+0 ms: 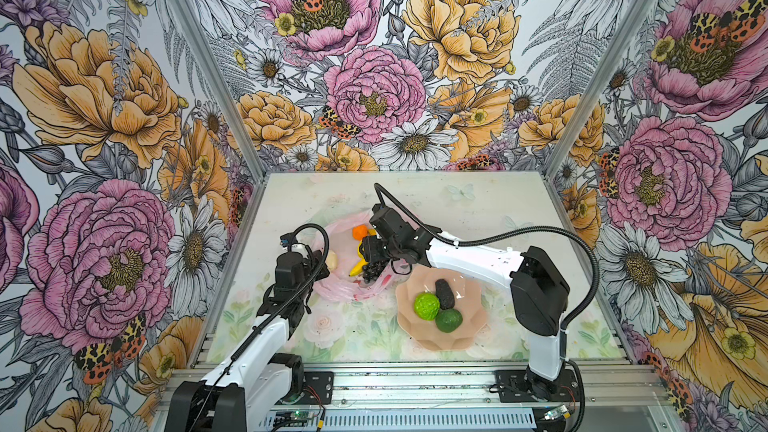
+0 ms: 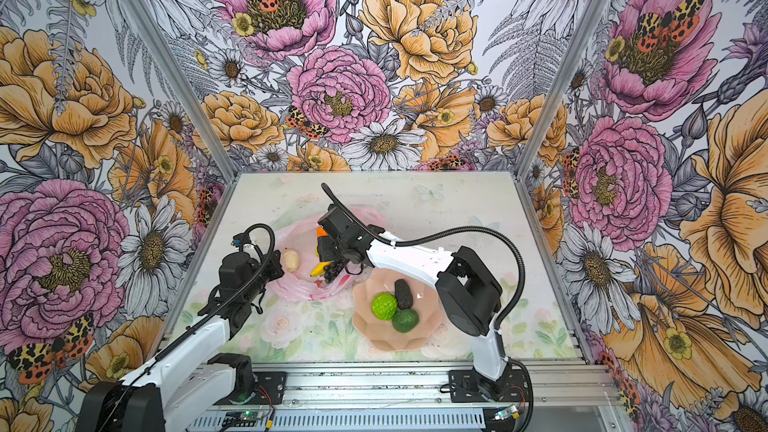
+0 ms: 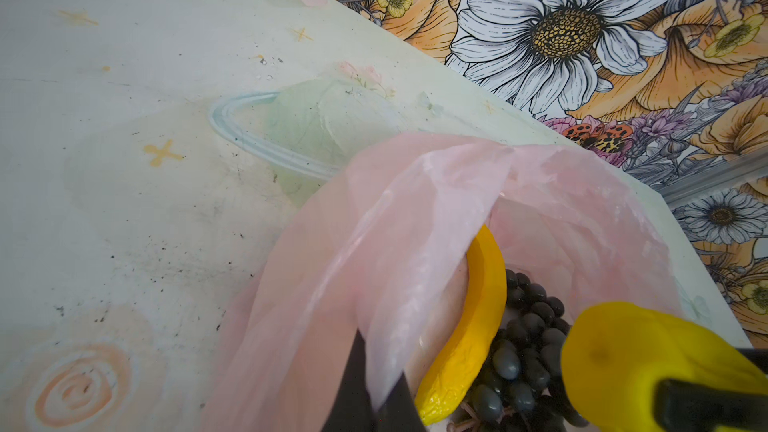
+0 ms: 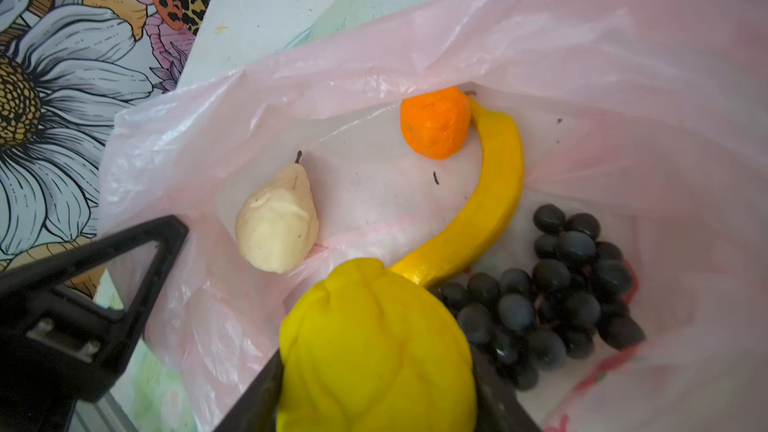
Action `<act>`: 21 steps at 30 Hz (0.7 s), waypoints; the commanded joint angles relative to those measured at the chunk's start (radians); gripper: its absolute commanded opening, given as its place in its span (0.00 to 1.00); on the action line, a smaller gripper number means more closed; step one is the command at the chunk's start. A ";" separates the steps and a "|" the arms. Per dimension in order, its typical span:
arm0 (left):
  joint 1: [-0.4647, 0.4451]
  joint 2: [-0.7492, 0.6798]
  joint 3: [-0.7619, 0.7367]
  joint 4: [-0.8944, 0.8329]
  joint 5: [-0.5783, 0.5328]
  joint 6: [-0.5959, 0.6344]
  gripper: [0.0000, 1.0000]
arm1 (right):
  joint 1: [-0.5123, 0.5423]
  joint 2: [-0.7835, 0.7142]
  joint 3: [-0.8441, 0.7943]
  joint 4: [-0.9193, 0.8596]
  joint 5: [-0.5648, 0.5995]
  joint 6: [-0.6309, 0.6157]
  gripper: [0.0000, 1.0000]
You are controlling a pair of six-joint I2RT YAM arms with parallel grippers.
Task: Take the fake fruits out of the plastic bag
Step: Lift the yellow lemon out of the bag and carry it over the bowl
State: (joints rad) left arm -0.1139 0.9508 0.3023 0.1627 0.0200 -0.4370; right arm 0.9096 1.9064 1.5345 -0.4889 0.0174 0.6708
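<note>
Firmly, right claw (image 4: 378,361) clamps lemon (image 4: 374,322), pointed end away from wrist; left claw (image 3: 376,388) pinches bag (image 3: 415,222) rim.

I see white link shells w/ blk joint housings on left arm (image 1: 268,336) and right arm (image 1: 473,258). Blk ribbed cable hose (image 1: 596,276) runs along each. Blk base plates (image 1: 515,384) w/ holes sit on the alu rail (image 1: 415,386), thin red wires beside them. Left gripper (image 3: 376,401), right gripper (image 4: 376,380): blk fingers.

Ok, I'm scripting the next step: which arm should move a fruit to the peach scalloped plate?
Right. The right gripper grips the bumpy yellow plastic lemon; the left gripper pinches the rim of the thin pink plastic bag.
</note>
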 commanded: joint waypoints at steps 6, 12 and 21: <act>0.006 -0.009 -0.017 0.038 0.028 0.016 0.00 | 0.006 -0.190 -0.106 -0.265 0.089 -0.074 0.58; 0.006 -0.009 -0.016 0.038 0.028 0.015 0.00 | 0.009 -0.285 -0.153 -0.394 0.126 -0.083 0.57; 0.004 -0.009 -0.017 0.038 0.025 0.015 0.00 | 0.074 -0.361 -0.171 -0.620 0.153 -0.069 0.56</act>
State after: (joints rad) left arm -0.1139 0.9501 0.2985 0.1703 0.0242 -0.4374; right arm 0.9558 1.5864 1.3693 -1.0012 0.1429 0.6006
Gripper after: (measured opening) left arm 0.047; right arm 0.590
